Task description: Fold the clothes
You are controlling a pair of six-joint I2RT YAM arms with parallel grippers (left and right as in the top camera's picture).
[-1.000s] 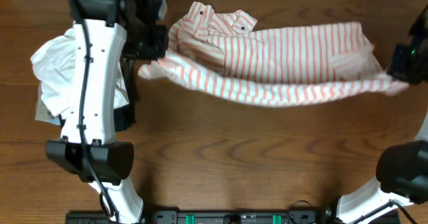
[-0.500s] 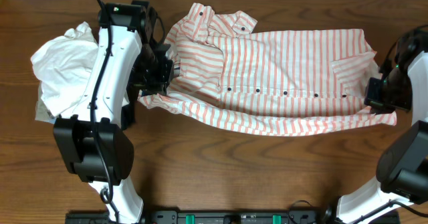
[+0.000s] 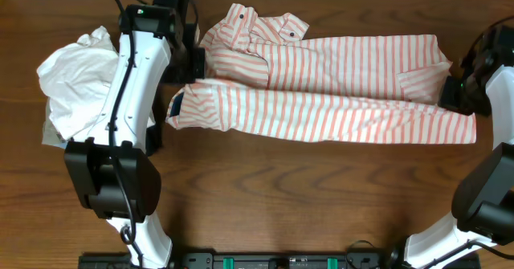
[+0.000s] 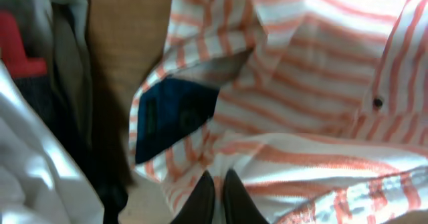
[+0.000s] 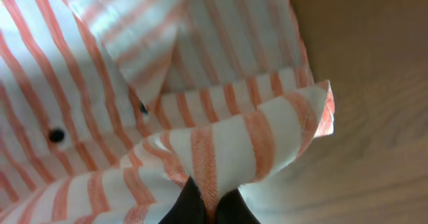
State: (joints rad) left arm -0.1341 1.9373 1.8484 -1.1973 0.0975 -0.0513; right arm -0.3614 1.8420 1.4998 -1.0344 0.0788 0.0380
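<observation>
Shirt (image 3: 321, 76): lies across the far half of the table (image 3: 281, 197), long axis left–right, near edge doubled over.
Left gripper (image 4: 215, 200): pinching the shirt's left end, above the blue label (image 4: 177, 110).
Right gripper (image 5: 204, 207): clamped on the right end.
Your cue: each arm sits at its own end.

The right gripper (image 5: 208, 207) sits at the bottom edge, its dark jaws pressed together on a folded hem of the striped shirt (image 5: 134, 70). The pinched white and salmon-orange cloth bulges up into a rolled corner toward the right. Two small dark buttons (image 5: 57, 136) show on the fabric at left. Brown wooden desk (image 5: 374, 83) fills the right side.
</observation>
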